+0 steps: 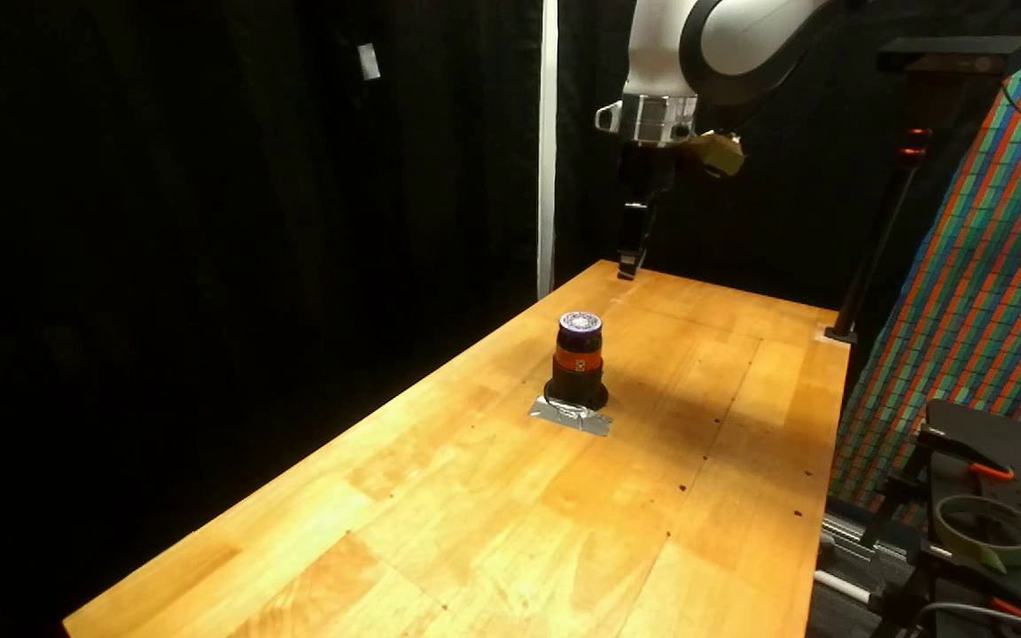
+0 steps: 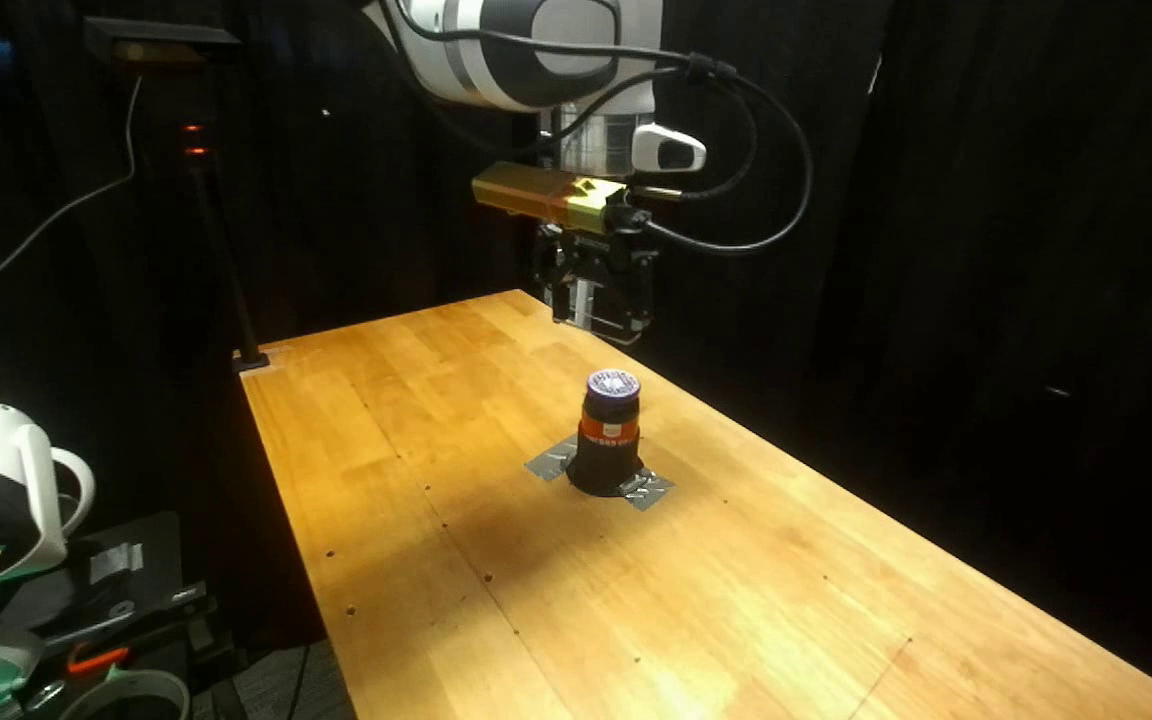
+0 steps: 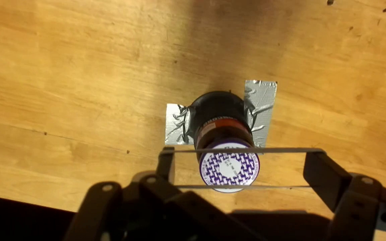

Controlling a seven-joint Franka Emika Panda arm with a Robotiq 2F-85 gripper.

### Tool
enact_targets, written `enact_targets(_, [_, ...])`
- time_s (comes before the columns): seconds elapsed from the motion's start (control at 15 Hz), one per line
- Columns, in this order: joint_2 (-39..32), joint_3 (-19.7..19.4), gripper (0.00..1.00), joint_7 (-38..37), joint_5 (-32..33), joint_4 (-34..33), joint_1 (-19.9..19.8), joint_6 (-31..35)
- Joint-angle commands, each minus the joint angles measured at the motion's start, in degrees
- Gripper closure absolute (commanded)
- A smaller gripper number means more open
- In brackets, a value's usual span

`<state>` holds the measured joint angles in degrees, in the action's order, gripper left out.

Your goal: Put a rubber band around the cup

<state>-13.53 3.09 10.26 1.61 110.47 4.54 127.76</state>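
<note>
The cup is a small upright jar with a purple and white lid, an orange-red middle band and a black base. It stands on the wooden table in both exterior views [image 1: 579,361] [image 2: 609,430], and its lid shows in the wrist view [image 3: 229,169]. My gripper [image 2: 601,322] is open and above the table, higher than the cup; it also shows in an exterior view [image 1: 628,266]. A thin rubber band [image 3: 280,150] is stretched in a loop around the two open fingertips. In the wrist view its two strands cross over the lid, apart from the cup in an exterior view [image 2: 591,331].
Silver tape [image 3: 261,100] holds the black base to the wooden table [image 1: 510,532]. A dark camera post [image 1: 874,239] stands at a table corner. A side cart with a tape roll [image 1: 986,529] stands beside the table. Black curtains hang behind.
</note>
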Motion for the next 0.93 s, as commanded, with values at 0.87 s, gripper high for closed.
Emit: enact_targets(0.87, [-16.0,0.0,0.00,-4.9,6.1,-9.3,2.3,14.6])
